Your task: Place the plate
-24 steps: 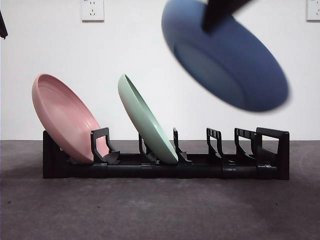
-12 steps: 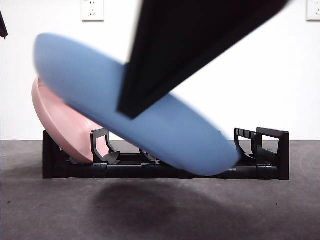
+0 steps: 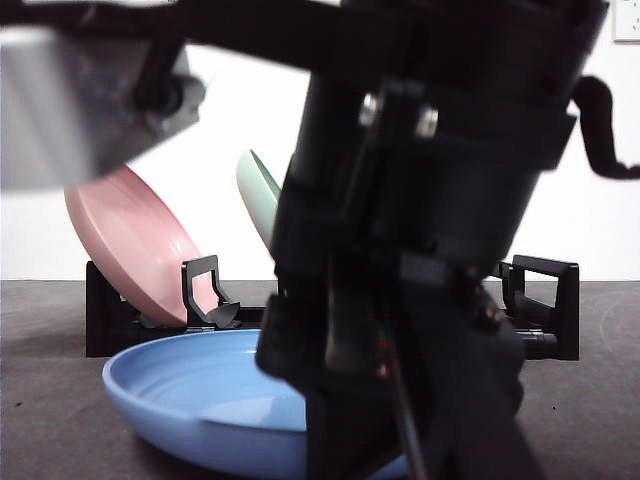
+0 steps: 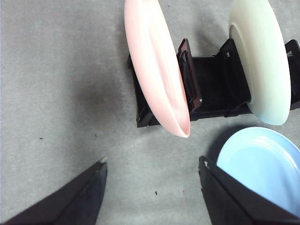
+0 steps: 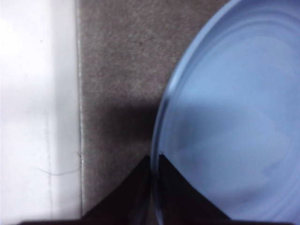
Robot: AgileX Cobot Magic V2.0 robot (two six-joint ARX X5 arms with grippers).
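Three round plates are in sight: a pink plastic plate (image 3: 130, 240) and a pale green plastic plate (image 4: 262, 65), each leaning in a slot of the one black slotted rack (image 3: 545, 300), and a light blue plastic plate (image 3: 200, 395) lying low on the grey table (image 3: 60, 420) just before the rack. The left end effector (image 4: 152, 190) hovers spread and empty. The right end effector (image 5: 154, 161), its arm tilted steeply down, seems pinched on the blue plate's rim.
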